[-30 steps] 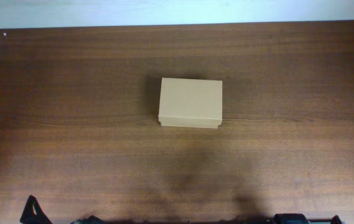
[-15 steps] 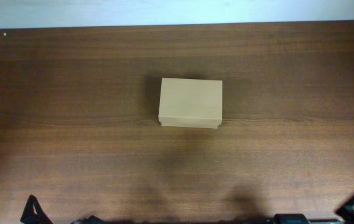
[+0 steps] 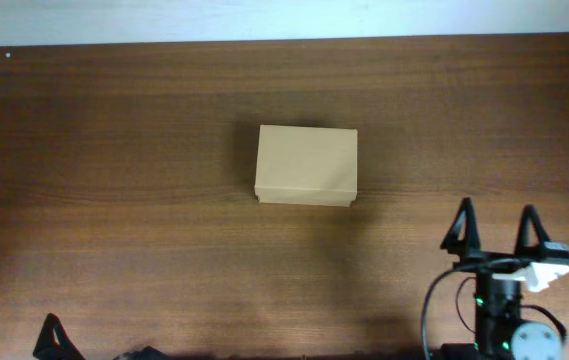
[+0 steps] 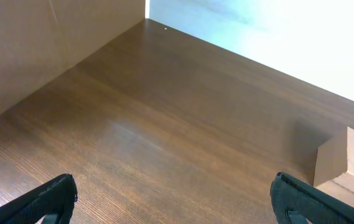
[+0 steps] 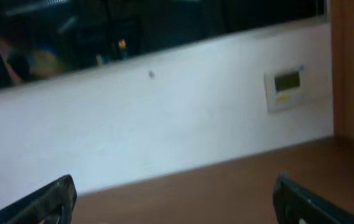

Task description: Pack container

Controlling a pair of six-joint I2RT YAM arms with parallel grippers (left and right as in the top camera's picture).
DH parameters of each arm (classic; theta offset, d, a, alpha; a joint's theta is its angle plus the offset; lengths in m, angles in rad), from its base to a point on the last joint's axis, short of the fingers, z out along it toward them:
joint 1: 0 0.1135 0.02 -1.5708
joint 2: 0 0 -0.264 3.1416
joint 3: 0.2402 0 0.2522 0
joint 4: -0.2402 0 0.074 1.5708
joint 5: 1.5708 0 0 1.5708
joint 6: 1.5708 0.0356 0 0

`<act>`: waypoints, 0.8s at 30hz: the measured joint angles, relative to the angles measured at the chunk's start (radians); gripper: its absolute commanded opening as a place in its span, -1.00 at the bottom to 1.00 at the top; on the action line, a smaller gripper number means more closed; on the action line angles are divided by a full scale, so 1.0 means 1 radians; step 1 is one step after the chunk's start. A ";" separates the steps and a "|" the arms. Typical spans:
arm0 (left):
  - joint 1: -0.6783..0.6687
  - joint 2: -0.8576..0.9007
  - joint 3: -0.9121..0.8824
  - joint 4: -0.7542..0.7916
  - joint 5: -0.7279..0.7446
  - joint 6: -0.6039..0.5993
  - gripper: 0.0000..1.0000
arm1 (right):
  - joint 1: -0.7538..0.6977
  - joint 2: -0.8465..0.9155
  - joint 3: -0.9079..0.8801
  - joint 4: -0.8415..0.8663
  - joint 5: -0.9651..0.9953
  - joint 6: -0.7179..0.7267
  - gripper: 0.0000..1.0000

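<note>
The container (image 3: 306, 166), a small tan cardboard box with its lid down, sits near the middle of the dark wooden table (image 3: 114, 130). A corner of the container (image 4: 349, 157) shows at the right edge of the left wrist view. My right gripper (image 3: 496, 214) is open, nearer the front edge and to the right of the box, well apart from it. In the right wrist view the right gripper (image 5: 175, 186) has nothing between its fingers. My left gripper (image 4: 173, 185) is open over bare wood, far left of the box, and one finger (image 3: 50, 334) shows at the bottom left overhead.
A white wall (image 3: 284, 18) runs along the table's far edge. A brown panel (image 4: 33, 43) stands at the table's left side. A small wall display (image 5: 287, 87) shows in the blurred right wrist view.
The right arm has come up into the overhead view from the bottom right corner, moving away from the front edge. The box and the left gripper have not moved.
</note>
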 measured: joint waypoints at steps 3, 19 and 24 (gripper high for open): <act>0.000 0.000 0.000 0.000 0.000 0.000 0.99 | -0.007 0.000 -0.076 0.048 0.000 -0.007 0.98; 0.000 0.000 0.000 0.000 0.000 0.000 0.99 | -0.071 0.000 -0.183 0.077 -0.013 -0.030 0.98; 0.000 0.000 0.000 0.000 0.000 0.000 0.99 | -0.071 0.000 -0.191 0.077 -0.026 -0.030 0.98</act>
